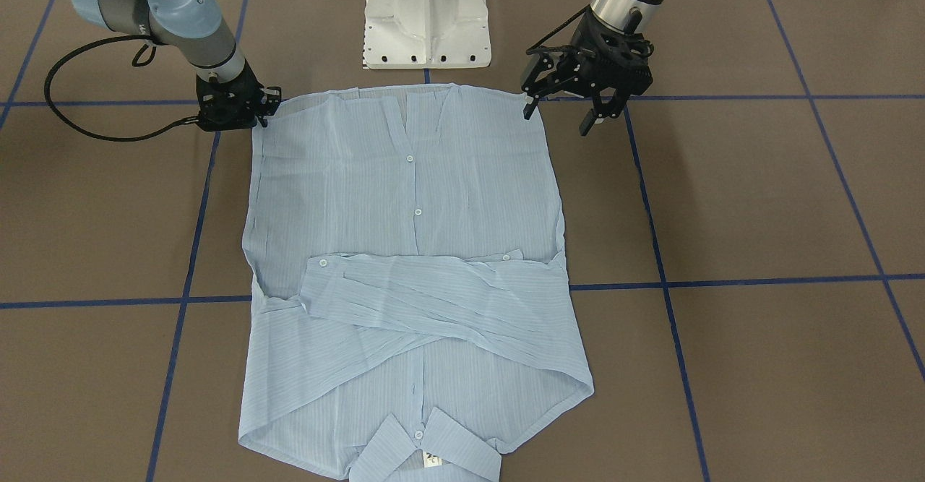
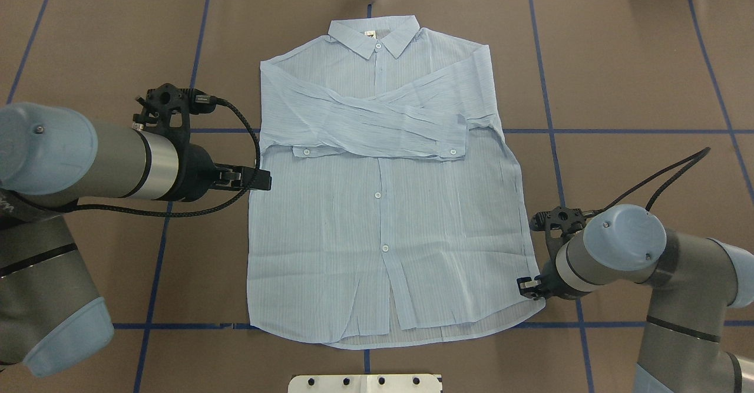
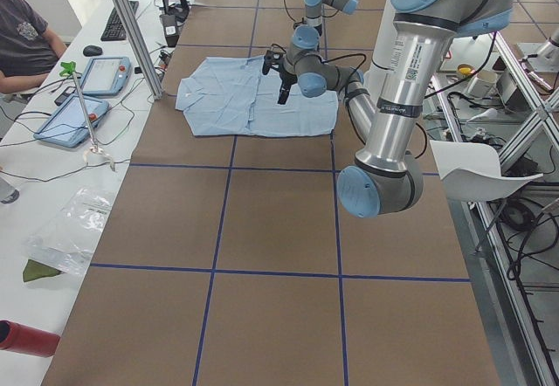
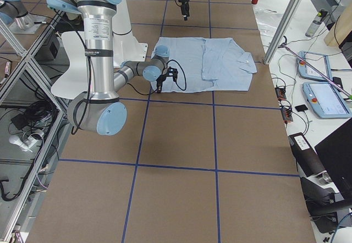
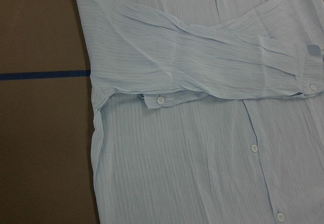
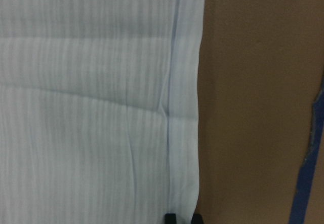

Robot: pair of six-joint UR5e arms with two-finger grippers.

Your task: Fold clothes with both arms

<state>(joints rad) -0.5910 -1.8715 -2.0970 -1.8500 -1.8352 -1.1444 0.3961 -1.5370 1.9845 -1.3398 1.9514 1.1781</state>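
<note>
Though the shirt's (image 1: 405, 200) neck label (image 1: 431, 459) shows, its print is unreadable.

Robotics lab, bimanual test cell. The left arm (image 3: 397, 98) and right arm (image 4: 99, 45) are industrial cobots sharing one white pedestal base (image 1: 426, 19). The table top (image 3: 271, 220) is brown matting gridded with blue tape (image 3: 218, 269). An aluminium profile post (image 3: 131, 28) stands at the table edge. The side bench (image 3: 44, 176) carries a teach pendant (image 3: 105, 73), a second pendant (image 3: 72, 122), a keyboard (image 3: 116, 21), a mouse (image 3: 93, 51) and loose cabling. A person (image 3: 22, 37) sits at it.
</note>
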